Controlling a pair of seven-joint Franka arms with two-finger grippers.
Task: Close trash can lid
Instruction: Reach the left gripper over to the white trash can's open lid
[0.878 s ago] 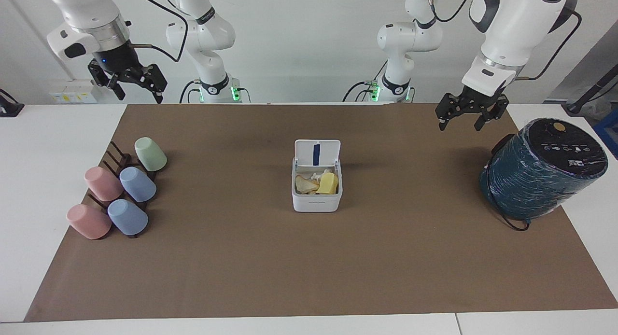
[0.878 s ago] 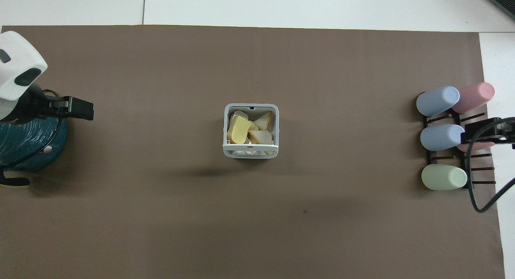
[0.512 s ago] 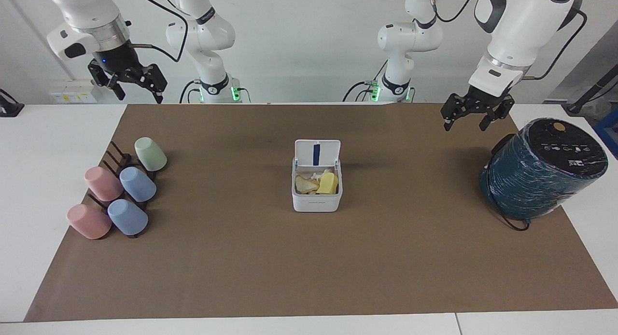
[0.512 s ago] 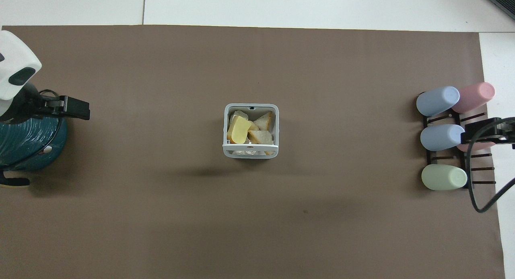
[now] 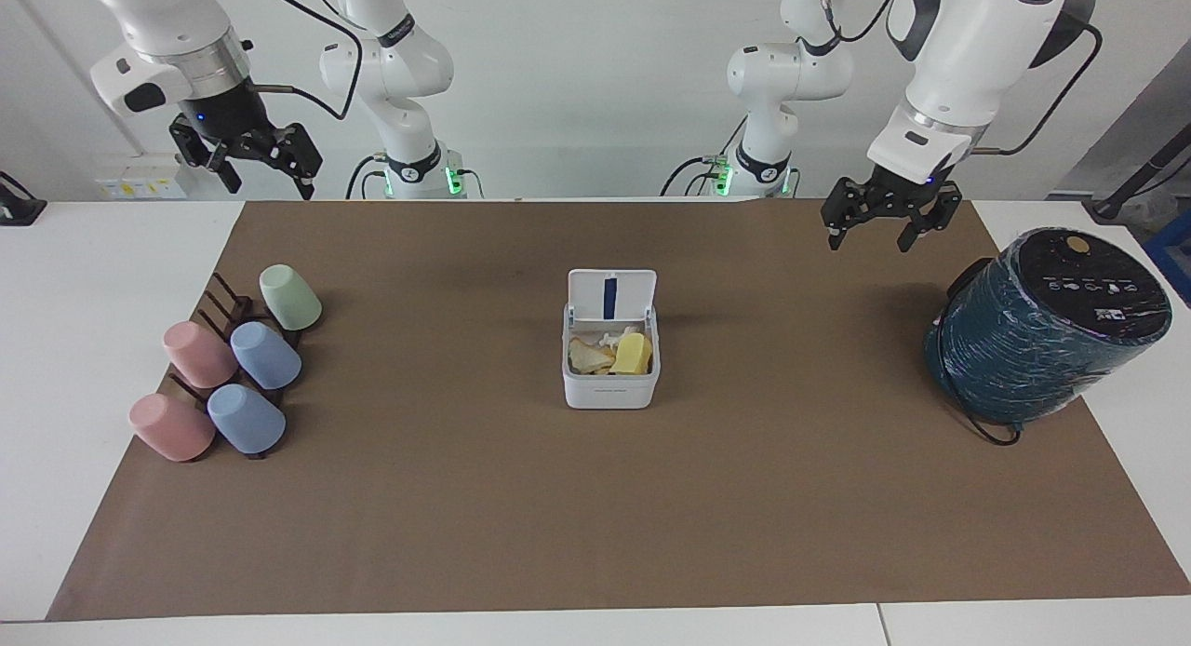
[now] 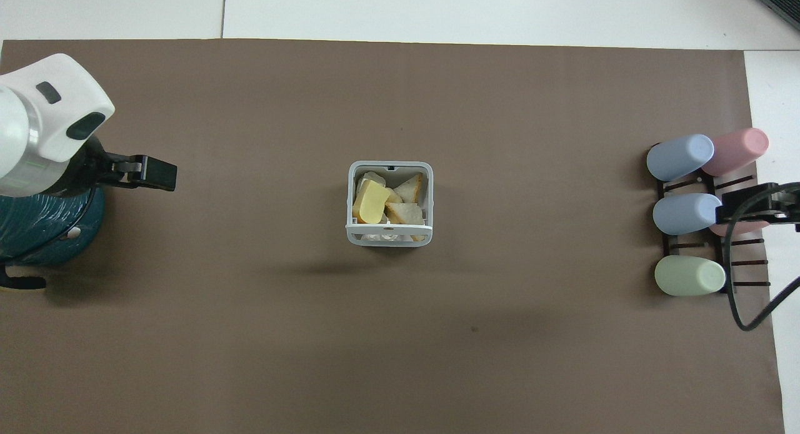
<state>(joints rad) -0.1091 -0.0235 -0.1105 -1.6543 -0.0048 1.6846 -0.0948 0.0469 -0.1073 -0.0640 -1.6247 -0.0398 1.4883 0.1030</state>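
The small white trash can stands at the middle of the brown mat, and it also shows in the overhead view. Its lid stands upright and open on the side nearer the robots, with the blue strip showing. Yellow and bread-like scraps lie inside. My left gripper is open and empty in the air over the mat, between the can and the teal cylinder; it also shows in the overhead view. My right gripper is open and empty, raised over the cup rack, and waits.
A large dark teal cylinder with a black top leans at the left arm's end of the table. A dark rack with several pastel cups sits at the right arm's end. The brown mat covers the table's middle.
My left gripper has moved away from the teal cylinder and toward the trash can. The right arm, the can and the lid have not moved.
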